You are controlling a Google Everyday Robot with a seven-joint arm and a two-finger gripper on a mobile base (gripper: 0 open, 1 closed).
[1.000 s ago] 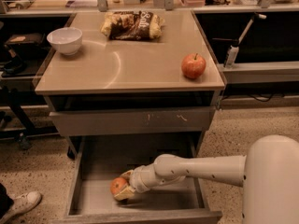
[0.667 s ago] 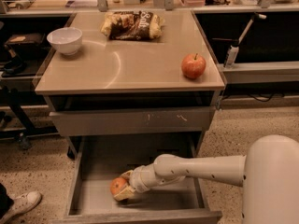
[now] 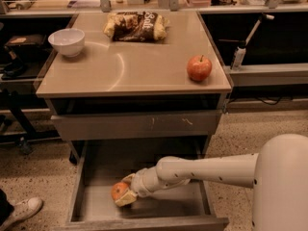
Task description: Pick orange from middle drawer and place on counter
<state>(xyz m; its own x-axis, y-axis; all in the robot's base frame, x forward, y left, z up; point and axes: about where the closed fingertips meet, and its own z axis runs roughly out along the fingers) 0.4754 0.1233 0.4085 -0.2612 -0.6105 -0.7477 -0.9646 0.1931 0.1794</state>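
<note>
The orange [image 3: 119, 190] is just above the floor of the open middle drawer [image 3: 166, 207], toward its front left. My gripper [image 3: 123, 191] reaches in from the right, low in the drawer, with its pale fingers on either side of the orange. The orange has just been lifted off the drawer floor. The tan counter [image 3: 130, 66] sits above the drawer unit.
On the counter stand a red-yellow apple [image 3: 199, 68] at the right, a white bowl [image 3: 67, 42] at the back left and a chip bag [image 3: 136, 26] at the back. A closed scratched drawer front [image 3: 137, 124] is above the open drawer. A shoe [image 3: 21, 211] is at the lower left.
</note>
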